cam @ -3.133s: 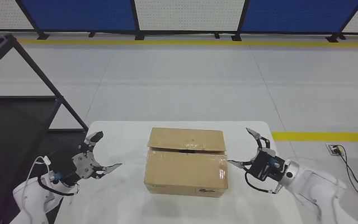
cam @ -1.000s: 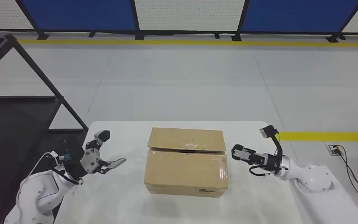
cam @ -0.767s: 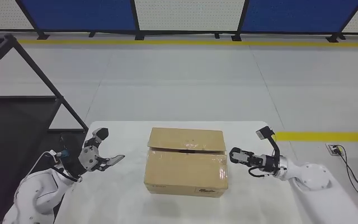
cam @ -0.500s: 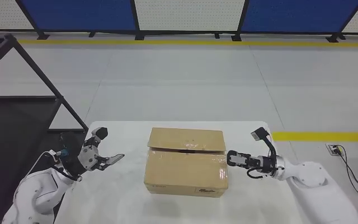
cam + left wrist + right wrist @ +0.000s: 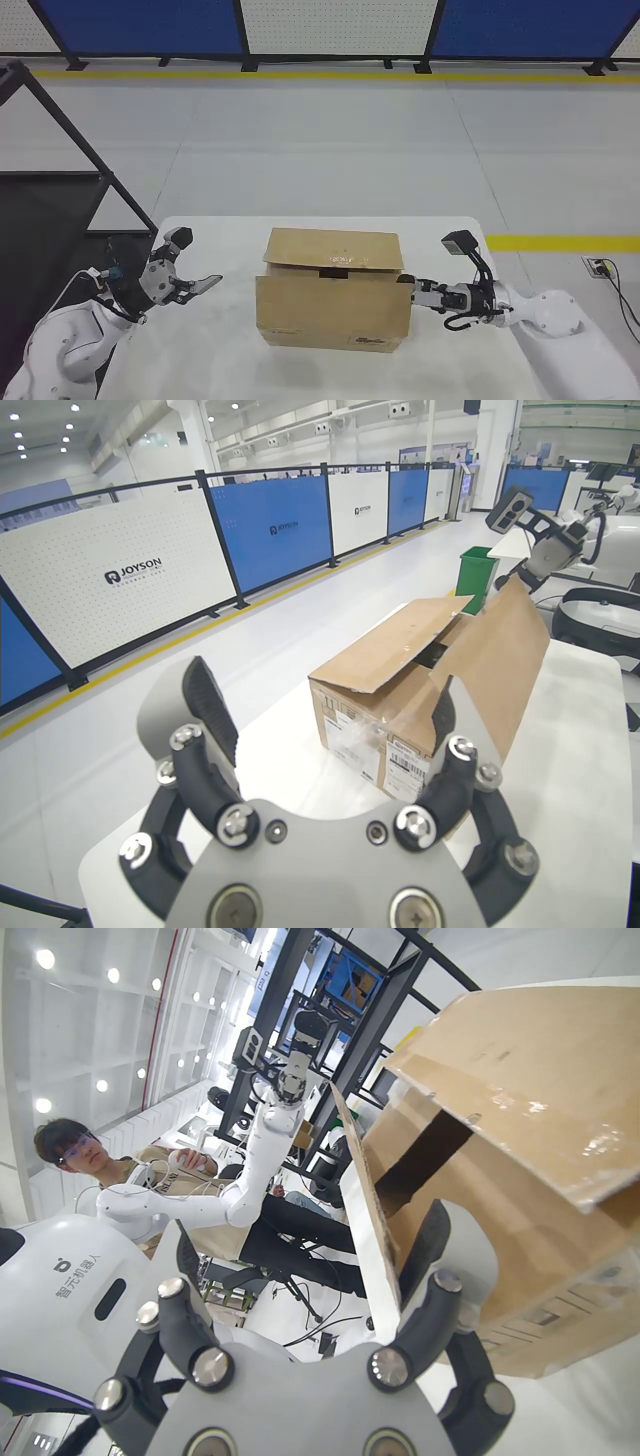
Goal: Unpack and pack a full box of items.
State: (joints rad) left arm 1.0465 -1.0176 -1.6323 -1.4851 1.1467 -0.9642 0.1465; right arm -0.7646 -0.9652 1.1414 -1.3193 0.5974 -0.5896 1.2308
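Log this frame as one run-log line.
box on table | near flap upright | right gripper open, straddling near flap | left gripper open, beside box, not touching

The top view looks down from above the arms, tilted forward. It takes in most of the white table (image 5: 225, 345), the cardboard box (image 5: 330, 305) at its middle, and the floor out to the blue and white partition panels (image 5: 340, 25).

The left wrist view sits just behind the left gripper (image 5: 325, 680), low over the table's left edge. It faces across the table at the box's labelled end, with the right arm (image 5: 545, 547) beyond.

The right wrist view sits behind the right gripper (image 5: 307, 1223), rolled and very near the box's raised flap (image 5: 370, 1200). It faces back toward the left arm (image 5: 270, 1138).

All three views share the box.
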